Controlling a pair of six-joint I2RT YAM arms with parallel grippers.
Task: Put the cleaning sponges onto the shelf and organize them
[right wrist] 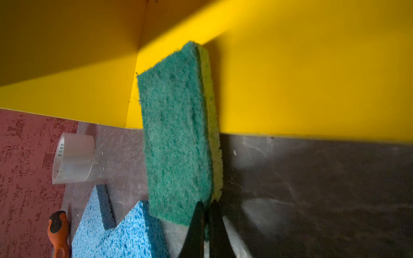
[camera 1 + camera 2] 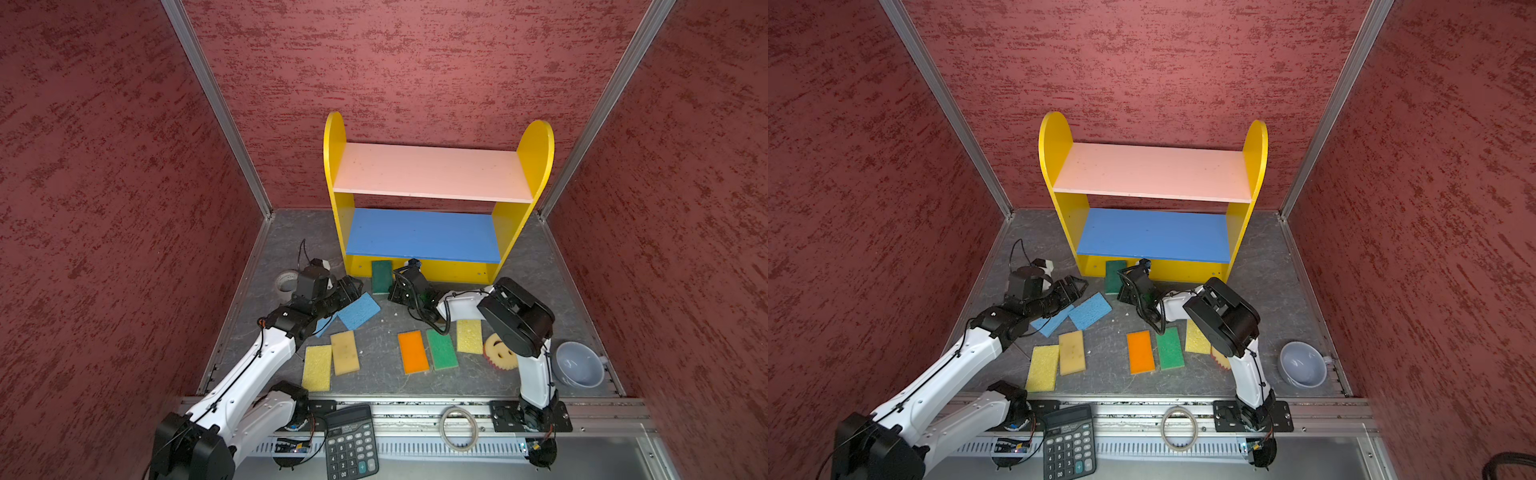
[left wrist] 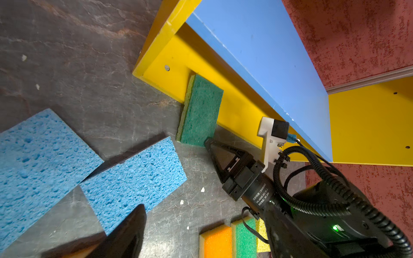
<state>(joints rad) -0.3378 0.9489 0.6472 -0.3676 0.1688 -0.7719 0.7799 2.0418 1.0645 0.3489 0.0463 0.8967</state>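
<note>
Apparently right jaws pinch a corner of green sponge (image 1: 176, 134); left jaws spread, one cropped.

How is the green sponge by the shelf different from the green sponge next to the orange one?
The dark green sponge is a deeper, fuzzier green; the bright green sponge is lighter. The dark green sponge lies partly on the bottom board of the shelf, with the right gripper, jaws shut, at its corner; the bright green sponge lies on the table beside the orange sponge. Both are rectangles with yellow foam underneath.
</note>
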